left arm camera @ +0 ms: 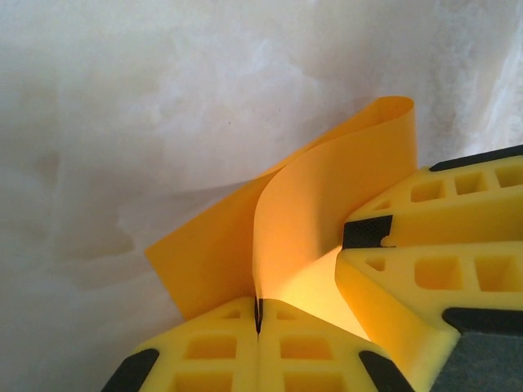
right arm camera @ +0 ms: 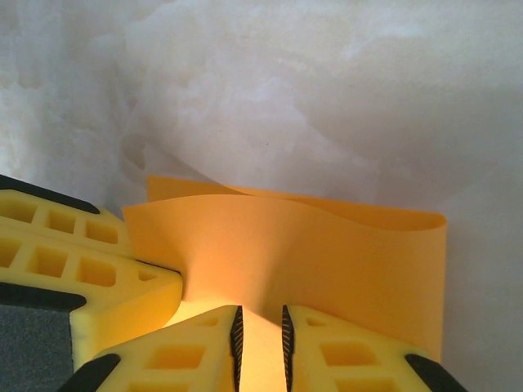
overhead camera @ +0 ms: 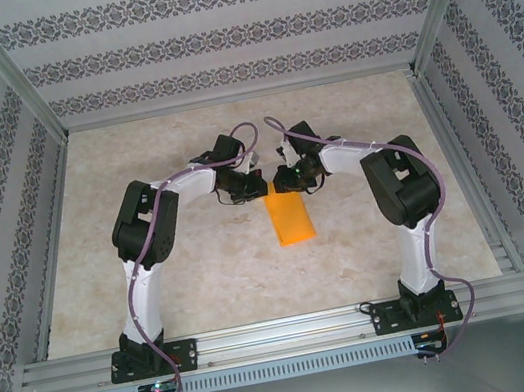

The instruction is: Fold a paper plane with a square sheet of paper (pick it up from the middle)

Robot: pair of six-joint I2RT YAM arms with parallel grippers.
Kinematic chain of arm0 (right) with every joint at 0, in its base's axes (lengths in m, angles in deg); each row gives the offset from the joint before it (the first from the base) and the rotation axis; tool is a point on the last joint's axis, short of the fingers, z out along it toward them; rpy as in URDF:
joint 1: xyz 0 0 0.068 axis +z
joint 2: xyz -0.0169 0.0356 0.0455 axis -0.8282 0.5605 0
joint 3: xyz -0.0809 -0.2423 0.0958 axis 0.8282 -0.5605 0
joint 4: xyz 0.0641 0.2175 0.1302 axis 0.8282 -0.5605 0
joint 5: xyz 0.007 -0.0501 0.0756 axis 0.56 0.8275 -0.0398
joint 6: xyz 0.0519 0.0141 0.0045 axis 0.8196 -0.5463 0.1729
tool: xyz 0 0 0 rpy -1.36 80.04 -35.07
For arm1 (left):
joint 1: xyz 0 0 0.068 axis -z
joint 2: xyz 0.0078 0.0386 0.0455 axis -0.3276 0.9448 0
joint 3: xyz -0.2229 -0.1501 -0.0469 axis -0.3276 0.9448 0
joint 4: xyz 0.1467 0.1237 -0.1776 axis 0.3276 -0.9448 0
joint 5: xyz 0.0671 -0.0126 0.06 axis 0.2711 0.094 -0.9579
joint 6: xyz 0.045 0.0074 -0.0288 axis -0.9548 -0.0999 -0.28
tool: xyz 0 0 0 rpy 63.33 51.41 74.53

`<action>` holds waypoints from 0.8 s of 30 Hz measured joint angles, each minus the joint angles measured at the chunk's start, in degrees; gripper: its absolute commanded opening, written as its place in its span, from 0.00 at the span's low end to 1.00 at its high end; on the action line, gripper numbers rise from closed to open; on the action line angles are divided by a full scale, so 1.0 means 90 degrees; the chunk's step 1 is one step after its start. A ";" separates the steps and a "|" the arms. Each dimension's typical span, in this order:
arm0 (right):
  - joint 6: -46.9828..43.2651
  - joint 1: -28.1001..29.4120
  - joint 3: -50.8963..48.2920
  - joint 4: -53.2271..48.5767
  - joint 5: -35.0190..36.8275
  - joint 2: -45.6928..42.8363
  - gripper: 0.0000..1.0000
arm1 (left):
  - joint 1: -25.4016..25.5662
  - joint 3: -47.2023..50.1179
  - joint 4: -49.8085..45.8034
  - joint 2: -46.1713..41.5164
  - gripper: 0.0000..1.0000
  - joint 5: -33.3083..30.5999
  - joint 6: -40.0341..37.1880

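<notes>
We see one orange sheet (overhead camera: 291, 219) on the pale marbled tabletop (overhead camera: 204, 267), approx. centred btwn the two arms. From above it's a long strip w/ its far end up at both claws and its near end pointing back toward the bases. The left claw (left arm camera: 258, 306) is clamped tight on that far edge: in its wrist cam the yellow fingers (left arm camera: 204, 351) meet w/ no gap, and the paper comes straight out of the seam, then curls up and off to the right. The right claw (right arm camera: 260, 320) sits just beside it on the same edge, tips close to the left one's. Its jaws stand a narrow slit apart w/ orange showing in the slit, and we can't tell whether the pads actually pinch the paper. In front of the right claw the sheet stands up as a wavy wall, w/ a 2nd layer's edge showing behind it. Count: 1 sheet, 2 claws, 2 arms, i.e. left arm (overhead camera: 142, 232) and right arm (overhead camera: 405, 186), both bent inward over the tabletop.
</notes>
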 measured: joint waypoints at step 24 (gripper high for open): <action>-0.0274 -0.0265 -0.0114 -0.0357 0.0274 -0.0410 0.35 | -0.0002 -0.0007 -0.0160 -0.0027 0.00 -0.0017 -0.0233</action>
